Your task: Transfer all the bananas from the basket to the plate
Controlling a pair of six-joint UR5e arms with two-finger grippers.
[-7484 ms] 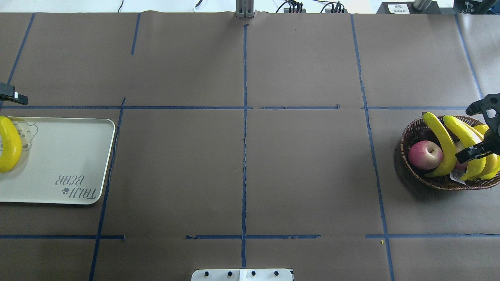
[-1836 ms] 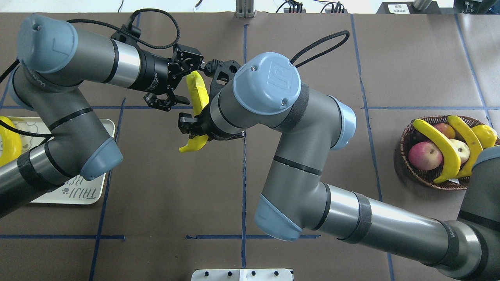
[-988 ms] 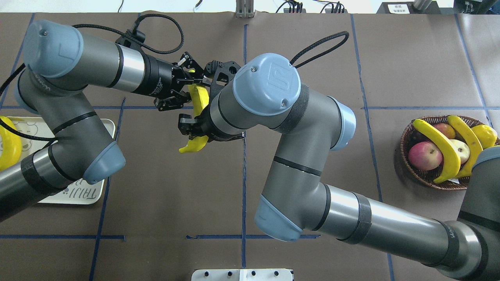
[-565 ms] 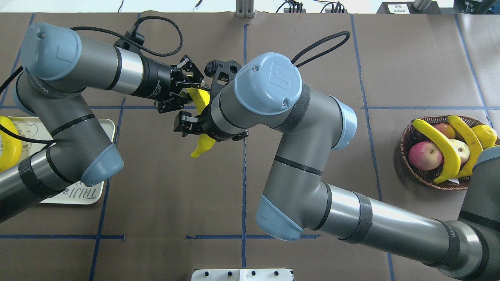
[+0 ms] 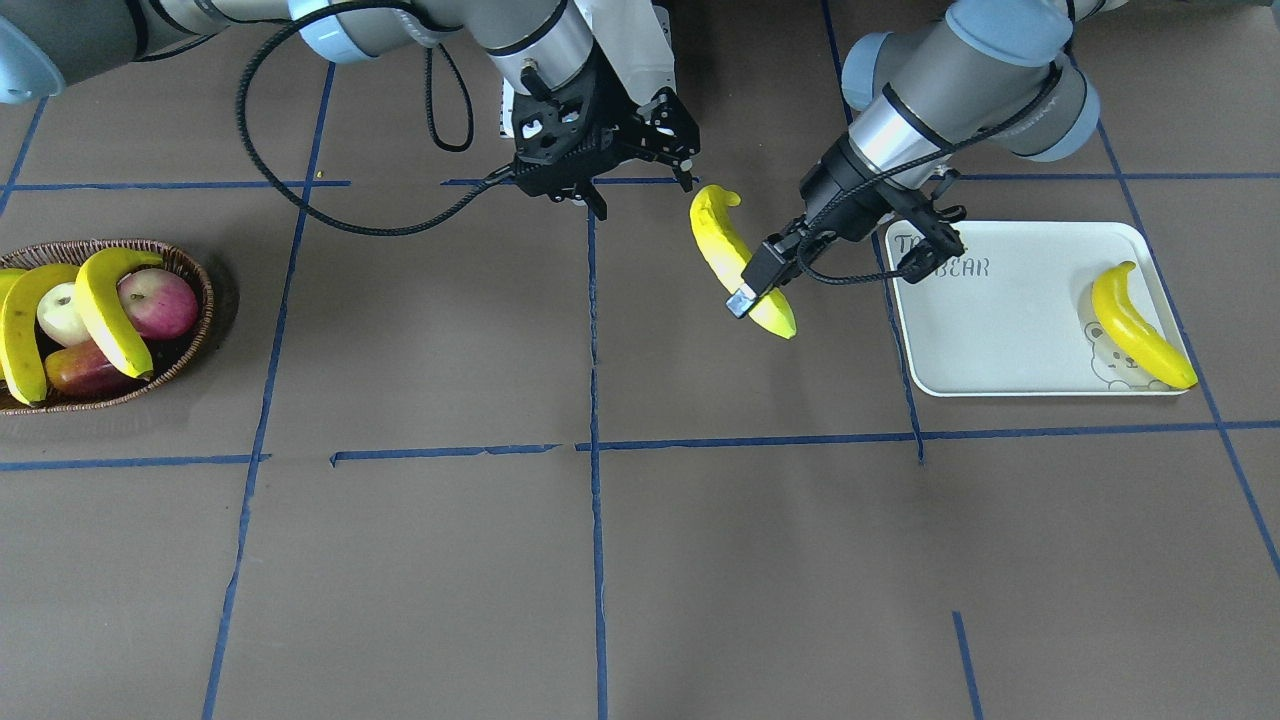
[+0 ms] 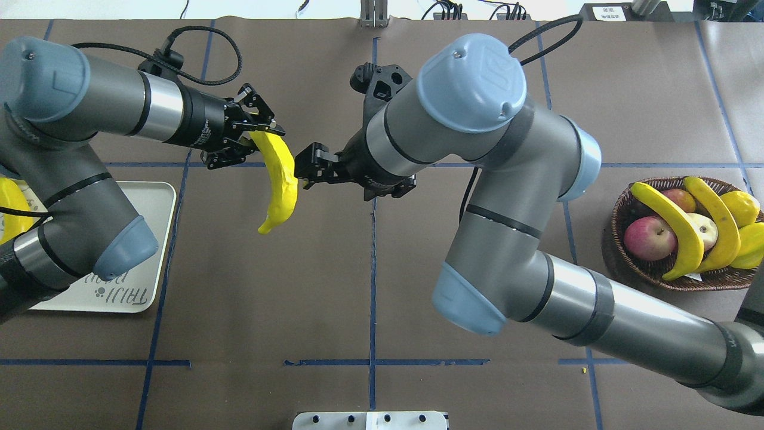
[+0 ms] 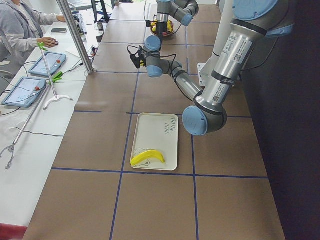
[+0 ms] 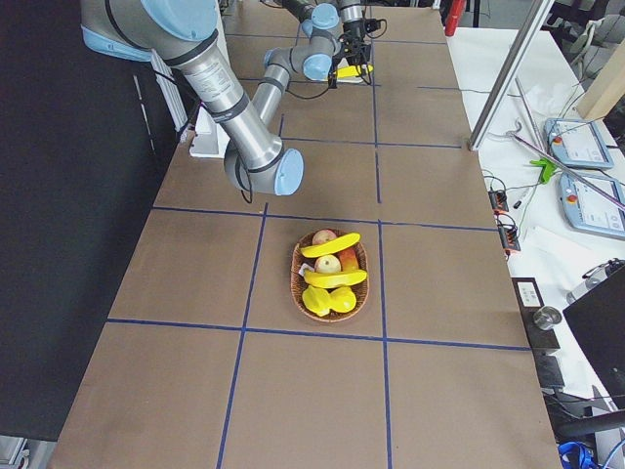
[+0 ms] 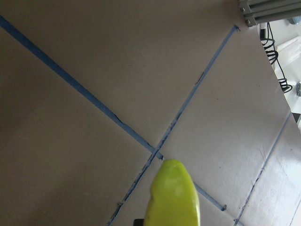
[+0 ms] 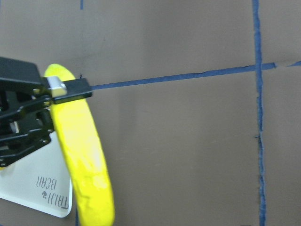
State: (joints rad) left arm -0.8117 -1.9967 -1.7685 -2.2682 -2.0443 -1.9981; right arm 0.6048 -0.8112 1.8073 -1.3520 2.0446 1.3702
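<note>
Bananas, four in all, and you can place each one: a banana (image 6: 279, 179) is held off the table (image 5: 700, 560) by the left gripper (image 5: 758, 287), whose fingers are clamped on the end farther from the robot's base; it hangs between the blue centre line (image 5: 592, 330) and the plate (image 5: 1000, 340), beside the plate's lettered end. Just beside it you see the right gripper (image 5: 640, 185), jaws apart and holding nothing; whether its nearest finger touches the fruit is hard to tell, since the overhead view shows them meeting and the front view shows a sliver of gap. A second banana (image 5: 1138, 325) lies on the plate at the end away from the lettering, partly over the bear drawing (image 5: 1110, 367). Well apart, at the table's other end, the basket (image 5: 207, 300) holds two more bananas (image 5: 105, 300) laid over red apples (image 5: 160, 300); from overhead you also see stubby yellow fruit (image 6: 740, 206) at the basket's outer side.
</note>
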